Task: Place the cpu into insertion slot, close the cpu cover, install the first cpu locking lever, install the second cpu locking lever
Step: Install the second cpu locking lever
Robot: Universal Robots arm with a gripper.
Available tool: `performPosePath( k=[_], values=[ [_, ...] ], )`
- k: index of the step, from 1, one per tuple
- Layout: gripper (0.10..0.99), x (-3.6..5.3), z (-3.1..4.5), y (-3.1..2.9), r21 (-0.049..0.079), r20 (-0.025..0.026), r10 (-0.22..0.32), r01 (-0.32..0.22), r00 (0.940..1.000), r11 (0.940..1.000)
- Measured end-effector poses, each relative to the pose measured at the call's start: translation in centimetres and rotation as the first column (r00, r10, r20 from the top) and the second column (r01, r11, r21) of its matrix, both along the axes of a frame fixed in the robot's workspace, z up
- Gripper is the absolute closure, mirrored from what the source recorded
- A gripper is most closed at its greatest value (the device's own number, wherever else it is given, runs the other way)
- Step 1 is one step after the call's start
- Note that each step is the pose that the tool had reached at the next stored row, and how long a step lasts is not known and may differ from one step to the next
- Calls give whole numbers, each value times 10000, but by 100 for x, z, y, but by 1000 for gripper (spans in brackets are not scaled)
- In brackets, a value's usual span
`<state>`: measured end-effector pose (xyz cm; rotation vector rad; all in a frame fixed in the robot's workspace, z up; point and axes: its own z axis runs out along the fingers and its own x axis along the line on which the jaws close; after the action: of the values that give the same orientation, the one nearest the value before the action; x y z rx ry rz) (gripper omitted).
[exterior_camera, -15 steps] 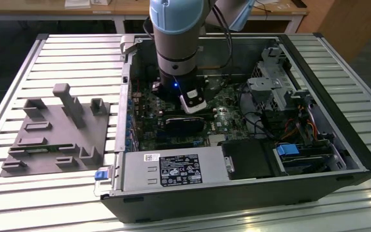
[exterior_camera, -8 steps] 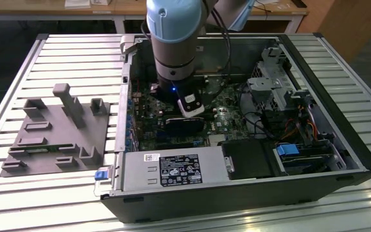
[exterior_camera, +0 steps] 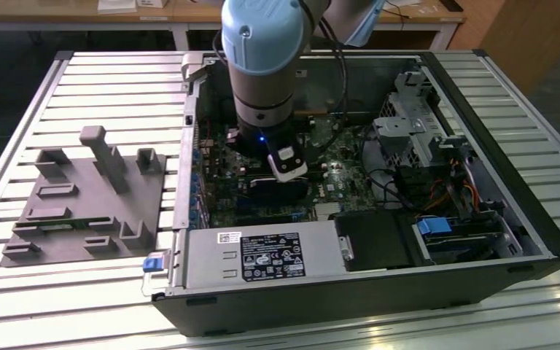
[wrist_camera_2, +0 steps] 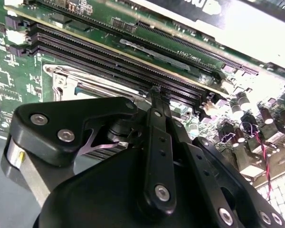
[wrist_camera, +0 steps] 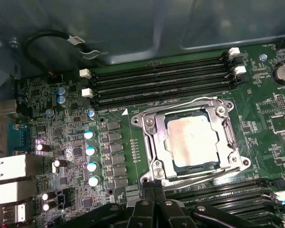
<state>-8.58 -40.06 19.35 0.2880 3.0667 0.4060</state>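
Now cpu (wrist_camera: pixel 194 141) seated in insertion slot (wrist_camera: pixel 152 142), cpu cover (wrist_camera: pixel 226 134) closed flat over it. Fingers (wrist_camera: pixel 149 189) pressed together, empty, tips at slot's edge, just beside silvery rim, inside computer case (exterior_camera: pixel 513 240).

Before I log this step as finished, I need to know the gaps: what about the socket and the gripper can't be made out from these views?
- The insertion slot: in the exterior view the arm's wrist covers it.
- The gripper: the first wrist view's edge cuts its fingers off, but the second wrist view shows them shut.
- The cpu cover: in the second wrist view the gripper's black body hides most of it.
- Locking levers: too thin to tell if latched.
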Motion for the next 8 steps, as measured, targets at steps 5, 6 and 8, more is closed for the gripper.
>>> performPosePath(
  k=[5,6,8],
  values=[
    [984,-1,-10,4,27,3,1,-1,10000,10000],
    [984,-2,-11,7,32,5,1,-1,10000,10000],
    [984,-4,-11,11,39,6,0,0,10000,10000]
  ],
)
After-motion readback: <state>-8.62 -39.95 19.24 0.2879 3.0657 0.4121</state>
